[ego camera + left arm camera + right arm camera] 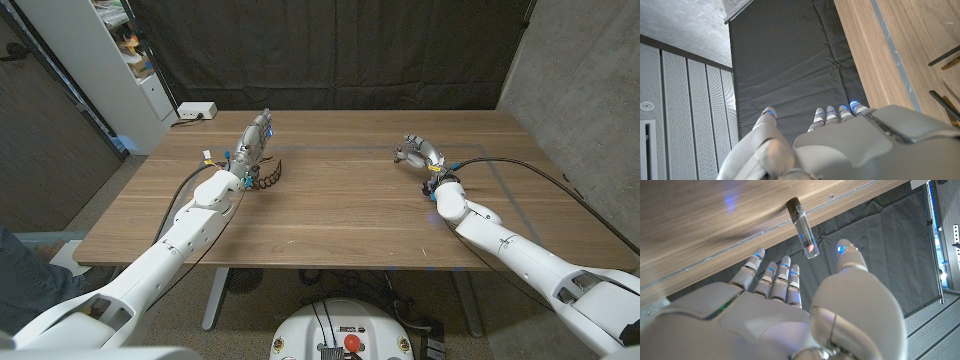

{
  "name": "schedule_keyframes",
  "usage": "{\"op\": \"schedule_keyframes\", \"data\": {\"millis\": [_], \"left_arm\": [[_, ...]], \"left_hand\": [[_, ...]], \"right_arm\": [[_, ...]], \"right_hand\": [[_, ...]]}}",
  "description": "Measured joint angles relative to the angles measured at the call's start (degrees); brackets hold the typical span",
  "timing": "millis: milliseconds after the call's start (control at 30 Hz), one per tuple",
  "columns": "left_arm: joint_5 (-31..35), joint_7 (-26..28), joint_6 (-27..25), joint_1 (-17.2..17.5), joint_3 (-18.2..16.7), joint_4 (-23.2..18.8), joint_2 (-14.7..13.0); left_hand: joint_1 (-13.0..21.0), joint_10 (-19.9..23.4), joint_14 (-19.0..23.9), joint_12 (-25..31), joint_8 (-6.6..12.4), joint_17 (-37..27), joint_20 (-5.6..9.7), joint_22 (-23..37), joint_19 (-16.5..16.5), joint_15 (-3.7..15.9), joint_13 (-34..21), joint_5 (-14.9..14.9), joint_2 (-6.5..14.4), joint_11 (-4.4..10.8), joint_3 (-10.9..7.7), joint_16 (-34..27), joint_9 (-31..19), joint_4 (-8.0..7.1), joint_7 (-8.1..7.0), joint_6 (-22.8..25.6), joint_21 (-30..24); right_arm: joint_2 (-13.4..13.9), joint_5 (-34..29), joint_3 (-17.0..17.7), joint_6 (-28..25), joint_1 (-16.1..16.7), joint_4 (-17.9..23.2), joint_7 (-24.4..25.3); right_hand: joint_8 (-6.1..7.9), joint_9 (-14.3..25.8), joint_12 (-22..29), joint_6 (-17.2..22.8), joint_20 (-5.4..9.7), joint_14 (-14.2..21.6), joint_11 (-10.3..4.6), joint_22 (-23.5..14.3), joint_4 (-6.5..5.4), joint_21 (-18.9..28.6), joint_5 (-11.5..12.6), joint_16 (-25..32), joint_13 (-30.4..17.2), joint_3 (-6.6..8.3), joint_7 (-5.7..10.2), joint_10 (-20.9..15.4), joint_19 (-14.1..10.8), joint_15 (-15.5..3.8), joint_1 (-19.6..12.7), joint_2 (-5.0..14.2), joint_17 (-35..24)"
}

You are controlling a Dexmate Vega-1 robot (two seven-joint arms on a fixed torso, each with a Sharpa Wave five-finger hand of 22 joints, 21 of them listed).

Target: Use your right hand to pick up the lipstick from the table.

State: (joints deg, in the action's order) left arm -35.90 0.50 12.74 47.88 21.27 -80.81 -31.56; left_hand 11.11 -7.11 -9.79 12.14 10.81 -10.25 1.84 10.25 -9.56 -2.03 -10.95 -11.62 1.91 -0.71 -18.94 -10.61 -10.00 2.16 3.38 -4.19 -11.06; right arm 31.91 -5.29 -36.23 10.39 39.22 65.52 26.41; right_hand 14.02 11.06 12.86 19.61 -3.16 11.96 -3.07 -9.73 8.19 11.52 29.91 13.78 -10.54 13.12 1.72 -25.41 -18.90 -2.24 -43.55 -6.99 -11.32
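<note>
The lipstick (803, 227) is a slim tube with a clear cap and a dark base, standing upright on the wooden table (340, 210). In the right wrist view its cap end sits in the gap between my right hand's fingers (774, 277) and thumb, with no contact showing. My right hand (421, 153) hovers a little right of the table's centre, fingers apart and holding nothing. In the head view the lipstick is too small to tell apart from the fingertips. My left hand (254, 142) stands raised left of the table's centre, fingers straight, empty.
A black toothed hair clip (268, 178) lies beside my left wrist. A white box (196, 111) sits at the table's back left corner. A black cable (520, 165) runs along the right arm. A person's leg (22, 262) shows at the left edge.
</note>
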Motion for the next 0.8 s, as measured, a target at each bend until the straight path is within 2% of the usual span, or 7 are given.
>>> {"op": "schedule_keyframes", "data": {"millis": [467,533,667,800], "left_arm": [[-0.23,0.24,-0.18,0.54,-0.40,-0.41,-0.48],[-0.25,0.25,-0.20,0.55,-0.42,-0.41,-0.52],[-0.30,0.22,-0.25,0.54,-0.43,-0.36,-0.57],[-0.33,0.06,-0.29,0.38,-0.43,-0.08,-0.57]], "left_hand": [[0.00,0.00,0.00,0.00,0.00,0.00,0.00,0.00,0.00,0.00,0.00,0.00,0.00,0.00,-0.01,0.00,0.00,-0.01,0.00,0.00,0.00],[-0.31,0.00,0.00,0.00,0.00,0.00,0.00,0.00,0.00,0.00,0.00,0.00,0.31,0.00,-0.01,0.00,0.00,-0.01,0.00,0.00,0.00],[-0.30,0.00,0.00,0.00,0.00,0.00,0.00,0.00,0.00,0.00,0.00,0.00,0.30,0.00,0.15,0.00,0.00,0.15,-0.23,0.23,0.00],[-0.30,0.00,0.00,0.00,0.00,0.00,0.00,0.00,0.00,0.00,0.00,0.00,0.30,0.00,0.15,0.00,0.00,0.15,-0.32,0.32,0.00]], "right_arm": [[-1.05,-0.41,-0.84,-0.22,-0.81,-1.77,0.70],[-1.28,-0.42,-1.00,-0.22,-1.06,-2.28,0.79],[-1.68,-0.44,-1.22,0.06,-1.47,-3.32,1.02],[-2.07,-0.44,-1.40,0.39,-1.89,-4.29,1.33]], "right_hand": [[0.40,0.00,0.00,1.92,-0.10,2.01,-1.32,0.00,-0.23,0.00,0.00,0.43,0.00,-0.23,0.95,-1.32,-0.52,-0.02,-0.52,0.52,0.00],[0.61,-0.01,0.00,2.46,0.30,2.39,-1.83,0.00,-0.23,0.00,0.00,0.47,0.00,-0.23,1.49,-1.83,-0.92,-0.01,-0.52,0.52,0.00],[0.85,-0.01,0.00,3.96,0.11,3.78,-3.09,0.00,-0.23,0.00,0.00,0.85,-0.26,-0.23,2.38,-3.09,-1.55,-0.07,-0.89,0.90,-0.29],[0.85,-0.01,0.45,5.28,0.19,4.87,-3.47,0.00,-0.46,0.00,0.00,1.07,-0.16,-0.46,3.09,-4.72,-2.25,-0.03,-1.20,1.20,-0.26]]}}
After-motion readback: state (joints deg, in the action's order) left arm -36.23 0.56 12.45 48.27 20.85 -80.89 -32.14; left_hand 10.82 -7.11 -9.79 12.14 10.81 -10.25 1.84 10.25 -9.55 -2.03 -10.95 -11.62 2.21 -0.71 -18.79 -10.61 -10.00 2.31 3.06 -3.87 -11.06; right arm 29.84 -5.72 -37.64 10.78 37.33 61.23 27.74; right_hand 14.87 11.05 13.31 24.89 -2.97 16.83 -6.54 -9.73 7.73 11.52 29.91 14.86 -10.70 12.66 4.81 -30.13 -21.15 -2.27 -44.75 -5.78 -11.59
